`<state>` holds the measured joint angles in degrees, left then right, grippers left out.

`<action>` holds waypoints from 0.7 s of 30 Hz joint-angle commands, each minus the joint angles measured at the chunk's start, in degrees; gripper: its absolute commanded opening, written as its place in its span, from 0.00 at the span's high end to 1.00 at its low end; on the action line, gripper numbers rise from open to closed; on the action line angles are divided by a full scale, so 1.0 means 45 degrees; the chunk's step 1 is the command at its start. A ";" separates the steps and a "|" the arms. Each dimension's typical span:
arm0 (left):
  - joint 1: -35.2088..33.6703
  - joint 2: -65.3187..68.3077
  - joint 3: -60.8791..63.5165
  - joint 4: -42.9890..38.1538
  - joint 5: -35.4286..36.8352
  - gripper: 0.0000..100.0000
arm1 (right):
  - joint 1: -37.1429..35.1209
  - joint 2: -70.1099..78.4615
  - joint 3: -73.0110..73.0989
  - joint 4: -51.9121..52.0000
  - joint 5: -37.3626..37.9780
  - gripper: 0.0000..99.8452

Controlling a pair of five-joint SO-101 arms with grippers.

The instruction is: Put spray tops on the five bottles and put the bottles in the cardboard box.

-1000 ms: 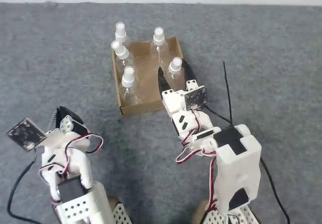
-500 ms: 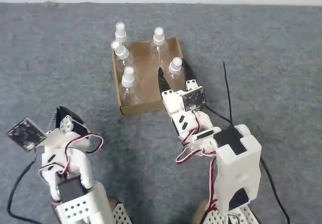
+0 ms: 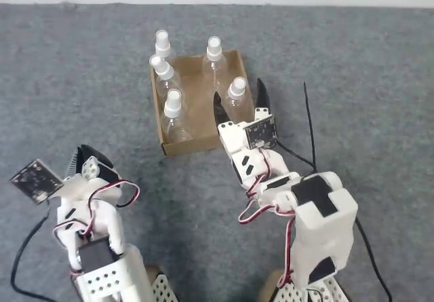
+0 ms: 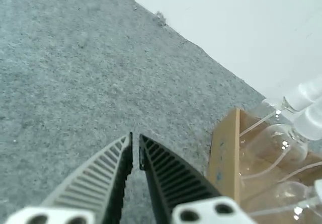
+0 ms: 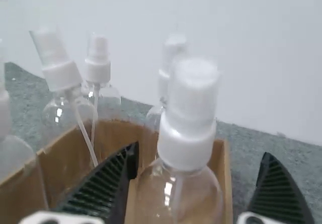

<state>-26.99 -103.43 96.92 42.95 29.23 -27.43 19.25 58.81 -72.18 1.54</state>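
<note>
High view — pincer (image 3: 239, 91) straddles bottle (image 3: 235, 106), cable (image 3: 308, 127) near

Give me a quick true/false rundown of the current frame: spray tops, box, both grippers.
1. All five bottles carry a white spray top. True.
2. The right gripper is shut on a bottle. False: its jaws stand open on either side of the near-right bottle, with a gap showing on each side in the right wrist view.
3. The left gripper is shut and sits over the carpet, apart from the cardboard box. True.
4. The cardboard box is tipped on its side. False: it sits flat with its open top up and bottles standing in it.
</note>
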 commanded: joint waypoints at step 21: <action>-0.0039 -0.0254 -0.0147 -0.0430 -0.0117 0.99 | -0.0186 -0.4132 0.2813 0.0166 0.0137 0.69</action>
<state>-26.99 -103.43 96.92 42.95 29.23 -27.69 6.33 70.68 -72.09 1.54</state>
